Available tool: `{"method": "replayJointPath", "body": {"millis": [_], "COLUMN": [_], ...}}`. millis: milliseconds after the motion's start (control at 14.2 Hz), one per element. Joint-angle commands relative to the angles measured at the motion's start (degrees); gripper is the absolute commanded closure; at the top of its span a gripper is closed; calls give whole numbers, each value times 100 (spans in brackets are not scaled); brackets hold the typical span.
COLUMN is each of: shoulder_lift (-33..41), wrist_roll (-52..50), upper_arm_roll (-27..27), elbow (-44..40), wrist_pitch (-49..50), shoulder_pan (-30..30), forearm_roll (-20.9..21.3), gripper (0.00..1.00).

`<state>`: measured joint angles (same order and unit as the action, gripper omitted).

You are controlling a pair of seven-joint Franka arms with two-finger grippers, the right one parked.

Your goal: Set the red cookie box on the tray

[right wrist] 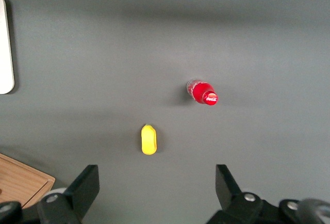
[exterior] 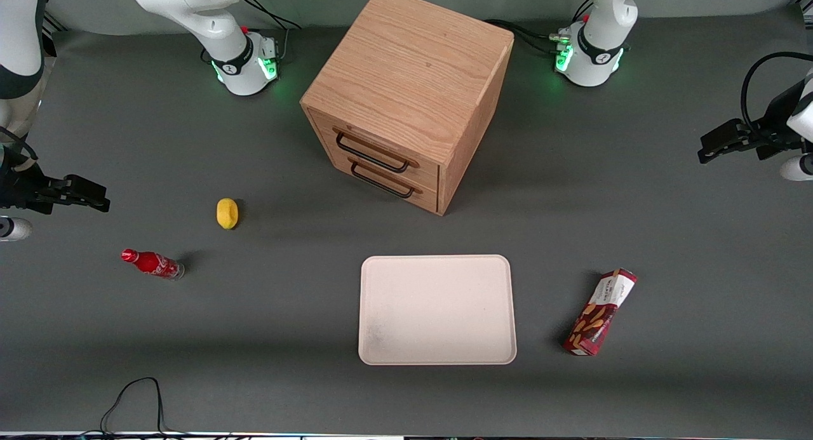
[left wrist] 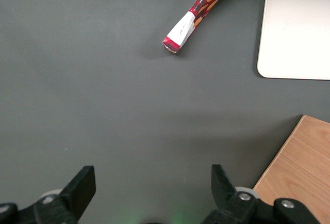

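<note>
We see the grey worktop [exterior: 667,237] bearing the wooden drawer cabinet [exterior: 406,97], tray [exterior: 437,310], red cookie box [exterior: 600,312], lemon [exterior: 227,213] and soda bottle [exterior: 152,263]; the tool [exterior: 714,141] hangs above the worktop's working-arm end.

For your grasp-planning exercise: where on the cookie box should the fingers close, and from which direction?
Probably from above, across the narrow width near mid-length: the box lies flat and long on the table, apart from the tray. The gripper hangs open, well clear of it.

the white arm [exterior: 603,40] is showing a green-glowing base with black cables; its black gripper [left wrist: 152,190] is showing silver screws and angular fingers [left wrist: 82,182].
</note>
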<state>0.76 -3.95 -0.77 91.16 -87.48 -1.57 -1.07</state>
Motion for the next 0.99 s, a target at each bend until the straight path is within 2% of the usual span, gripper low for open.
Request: {"method": "replayJointPath", "body": {"millis": [0,424,636,918], "shoulder_lift": [74,-154,-820,-1901], "wrist_roll": [96,35,-27,-150], "upper_arm_roll": [7,16,120,139], "elbow": [42,-133,-702,-1914], "wrist_pitch": [82,-155,-313,-253], "shoulder_pan": [16,-36,-176,-379], "forearm_roll": [63,54,46,11], "gripper": [0,0,0,0]}}
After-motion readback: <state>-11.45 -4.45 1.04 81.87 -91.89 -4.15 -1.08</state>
